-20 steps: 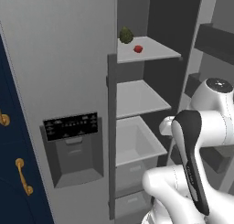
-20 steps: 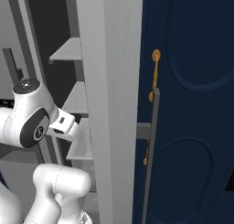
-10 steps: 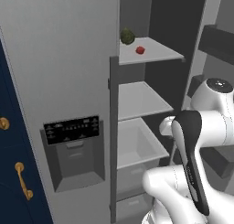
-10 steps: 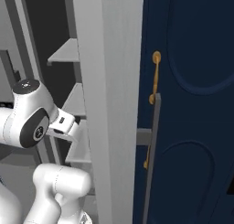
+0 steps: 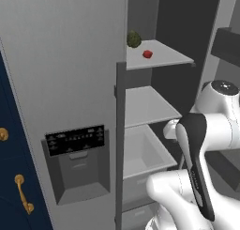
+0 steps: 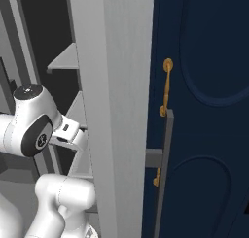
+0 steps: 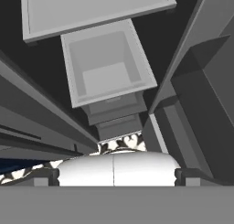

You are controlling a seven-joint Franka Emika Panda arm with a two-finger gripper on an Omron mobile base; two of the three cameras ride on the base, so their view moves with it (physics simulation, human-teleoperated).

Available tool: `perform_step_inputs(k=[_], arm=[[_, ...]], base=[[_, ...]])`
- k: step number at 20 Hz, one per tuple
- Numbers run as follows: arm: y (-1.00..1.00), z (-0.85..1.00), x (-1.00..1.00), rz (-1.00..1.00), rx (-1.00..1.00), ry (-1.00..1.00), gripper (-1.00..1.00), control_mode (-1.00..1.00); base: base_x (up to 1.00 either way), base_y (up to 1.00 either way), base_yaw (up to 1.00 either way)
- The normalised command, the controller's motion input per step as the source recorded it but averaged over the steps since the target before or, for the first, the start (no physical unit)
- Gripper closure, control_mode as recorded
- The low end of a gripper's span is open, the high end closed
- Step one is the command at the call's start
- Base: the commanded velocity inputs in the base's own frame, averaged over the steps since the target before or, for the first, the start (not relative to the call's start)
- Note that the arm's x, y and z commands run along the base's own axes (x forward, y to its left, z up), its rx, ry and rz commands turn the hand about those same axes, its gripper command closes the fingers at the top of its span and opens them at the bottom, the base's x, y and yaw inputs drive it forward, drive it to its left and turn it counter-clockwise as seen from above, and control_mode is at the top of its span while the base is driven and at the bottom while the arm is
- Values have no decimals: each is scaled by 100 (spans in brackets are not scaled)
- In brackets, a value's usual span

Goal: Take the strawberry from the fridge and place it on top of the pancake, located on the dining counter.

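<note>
A dark green bumpy ball (image 5: 134, 39) rests toward the rear of the top shelf, near its left end. Navy cabinets (image 6: 204, 115) carry gold handles (image 6: 166, 86) in the right base view. A further navy cabinet door (image 5: 14, 177) with a gold handle (image 5: 23, 200) occupies the lower left of the left base view.

In front of me stood the fridge (image 5: 70, 60), its door open and its shelves to the right of the dispenser panel (image 5: 75, 139). The strawberry (image 5: 147, 54) lay on the top shelf (image 5: 164, 60), just beside a bumpy ball (image 5: 134, 38) behind it to the left. Lower down sat a second shelf (image 5: 145, 107), then an open drawer (image 5: 140, 151). A cabinet (image 6: 204, 110) stood to the right of the fridge door's edge.
</note>
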Motion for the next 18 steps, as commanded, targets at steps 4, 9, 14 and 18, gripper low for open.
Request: perform_step_inputs(k=[4, 9, 14, 18], arm=[[0, 0, 0, 0, 0, 0, -100, 100], [0, 0, 0, 0, 0, 0, -100, 100], [0, 0, 0, 0, 0, 0, -100, 100], [0, 20, 23, 11, -1, -14, -100, -100]], base=[[41, 0, 0], [36, 0, 0], [20, 0, 0], [5, 0, 0]])
